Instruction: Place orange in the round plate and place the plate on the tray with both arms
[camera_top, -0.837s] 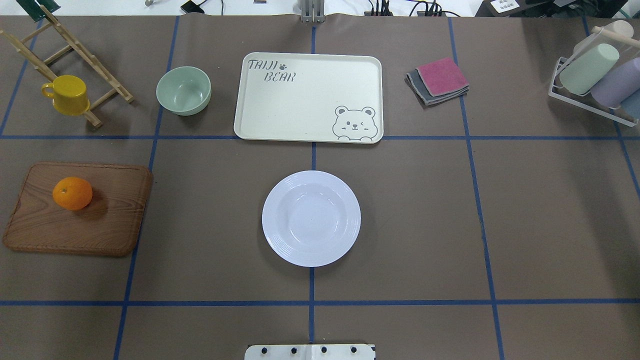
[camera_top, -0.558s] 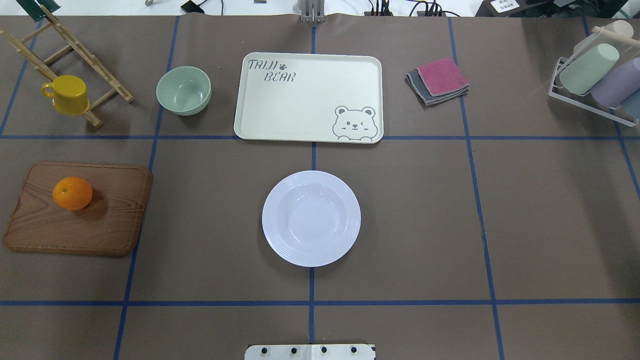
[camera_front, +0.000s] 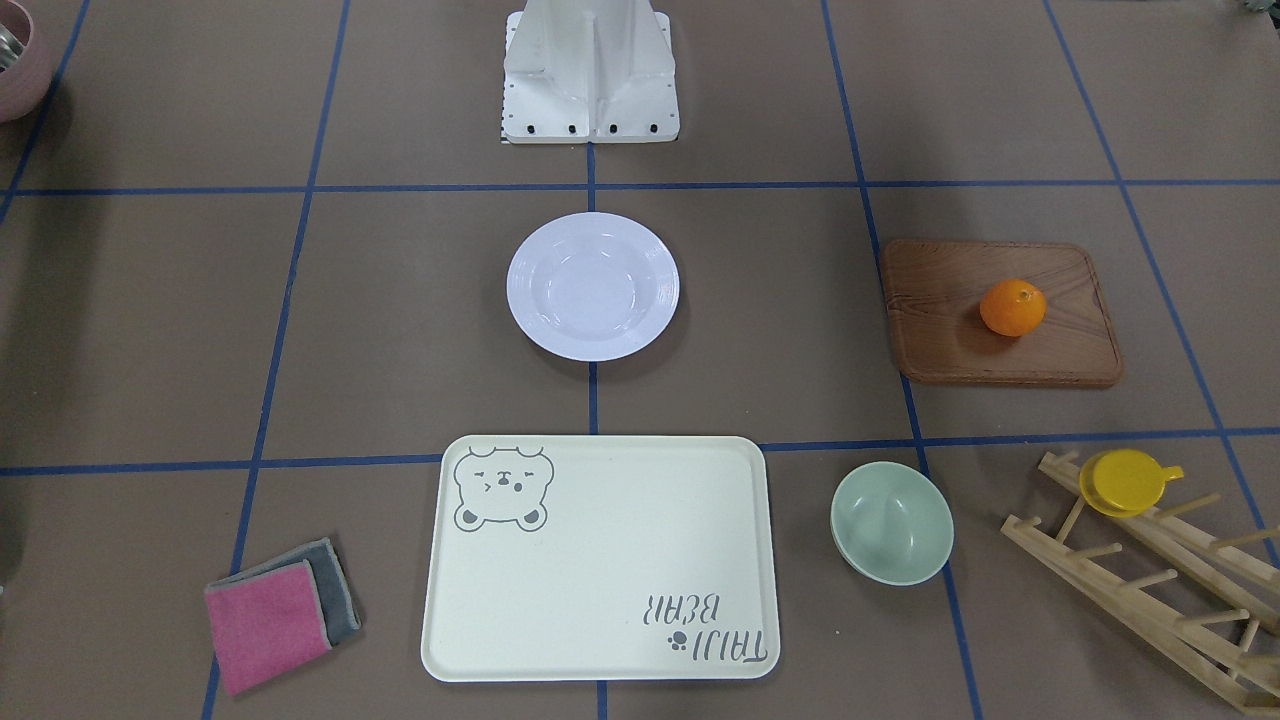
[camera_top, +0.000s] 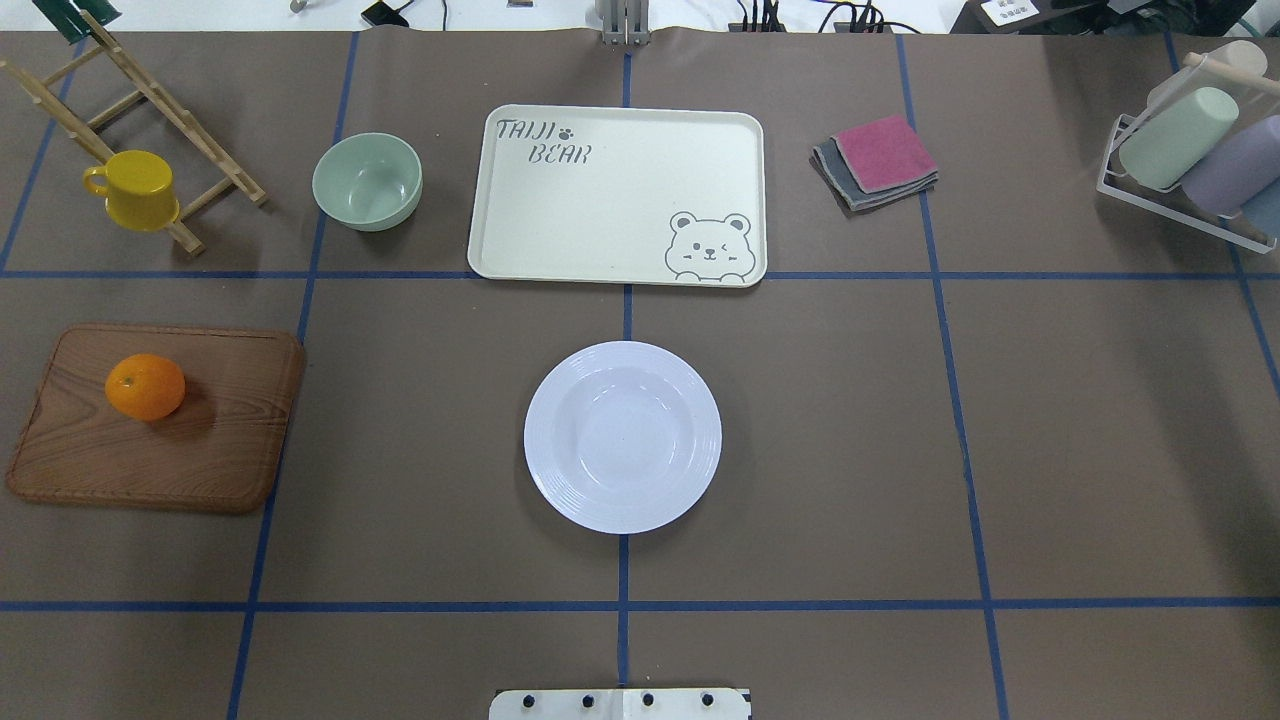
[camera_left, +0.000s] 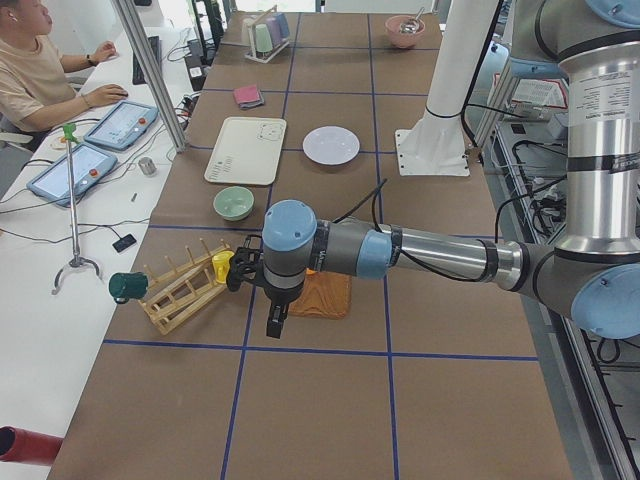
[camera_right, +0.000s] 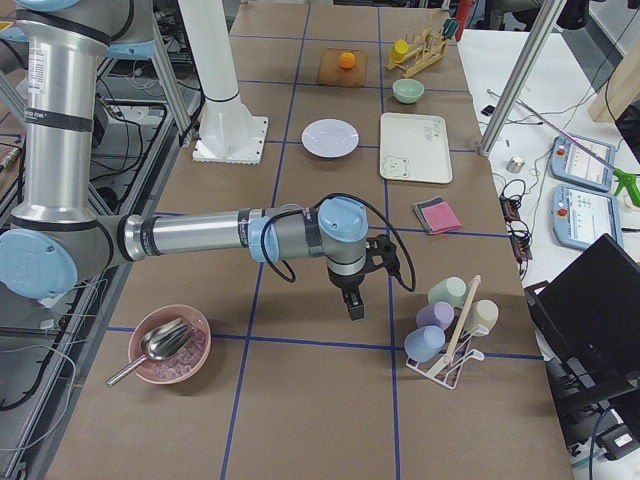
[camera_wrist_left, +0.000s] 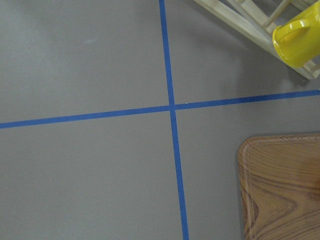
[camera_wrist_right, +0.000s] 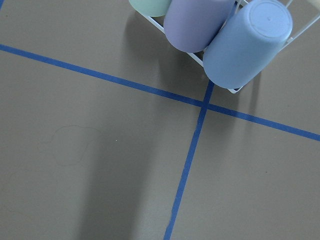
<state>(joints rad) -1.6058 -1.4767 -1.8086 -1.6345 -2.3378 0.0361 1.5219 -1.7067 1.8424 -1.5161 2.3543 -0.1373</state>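
The orange (camera_top: 145, 386) rests on a brown wooden board at the left. The white round plate (camera_top: 622, 436) lies empty at the table's middle, with the cream bear tray (camera_top: 600, 200) empty just beyond it. Neither arm appears in the overhead or front-facing views. In the exterior left view my left gripper (camera_left: 275, 322) hangs over bare table beside the board's outer end. In the exterior right view my right gripper (camera_right: 354, 305) hangs near the cup rack. Whether either is open or shut I cannot tell.
The wooden board (camera_top: 200, 450) lies at the left. A pale-green bowl (camera_top: 367, 181) sits left of the tray. A yellow cup (camera_top: 135, 189) leans on a wooden rack (camera_top: 150, 95). Folded cloths (camera_top: 877, 160) and a cup rack (camera_top: 1190, 150) are on the right. A person (camera_left: 40, 70) sits alongside.
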